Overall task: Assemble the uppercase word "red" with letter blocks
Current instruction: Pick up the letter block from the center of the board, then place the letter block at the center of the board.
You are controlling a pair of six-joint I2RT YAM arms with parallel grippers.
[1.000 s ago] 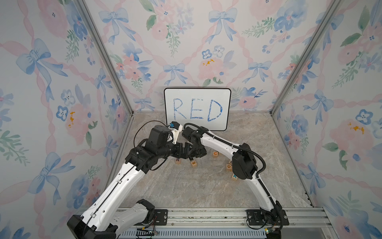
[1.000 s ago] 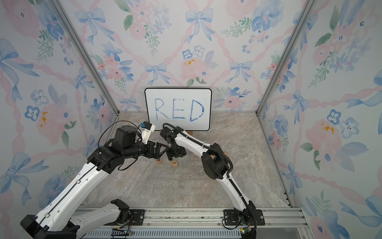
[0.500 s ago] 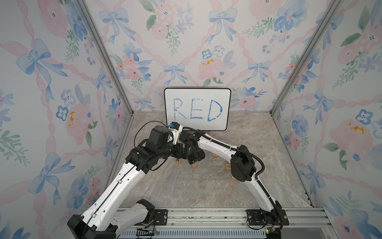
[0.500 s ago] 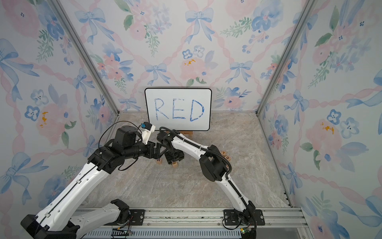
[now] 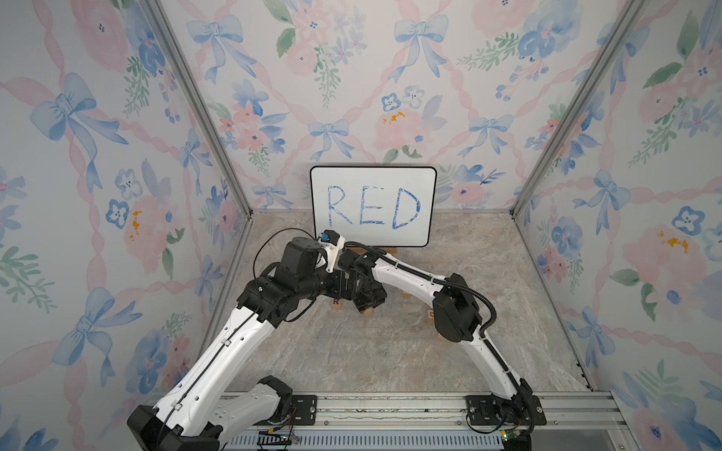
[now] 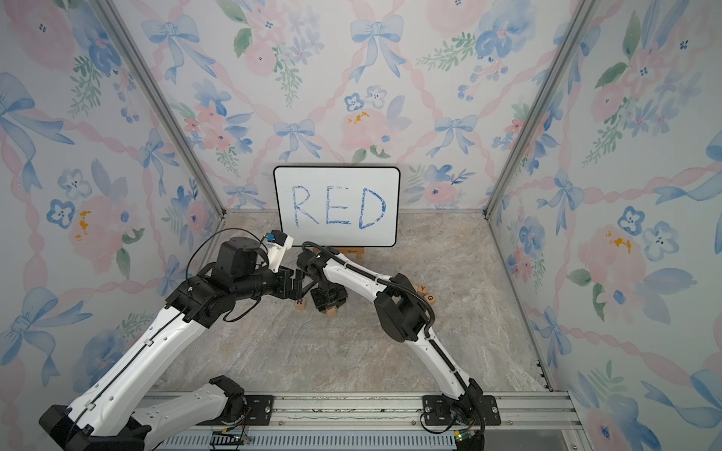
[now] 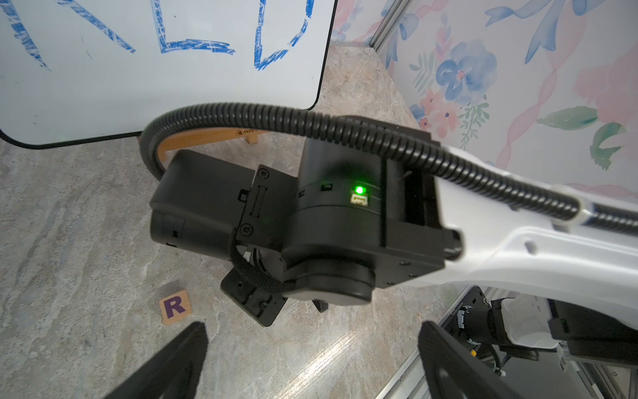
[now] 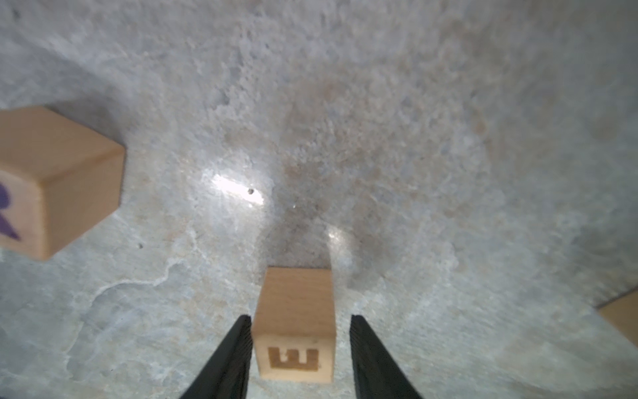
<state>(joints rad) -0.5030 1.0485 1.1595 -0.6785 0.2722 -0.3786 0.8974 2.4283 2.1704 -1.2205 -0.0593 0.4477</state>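
The right gripper (image 8: 299,319) straddles the E block (image 8: 294,307) on the tabletop (image 8: 345,138), near the R block (image 8: 69,179) but apart from it. One finger is against the wood, the other just short. An off-centre squeeze could twist or shove the block. The left gripper (image 7: 312,326) hangs spread wide near the R block.

Robot arms: two, left arm (image 5: 234,343) and right arm (image 5: 410,273). Whiteboard (image 5: 373,207): one. Wooden blocks countable in a top view: four, R block (image 6: 300,303), E block (image 6: 331,311), Y block (image 6: 422,289), G block (image 6: 429,299); further blocks partly hidden behind the right arm.
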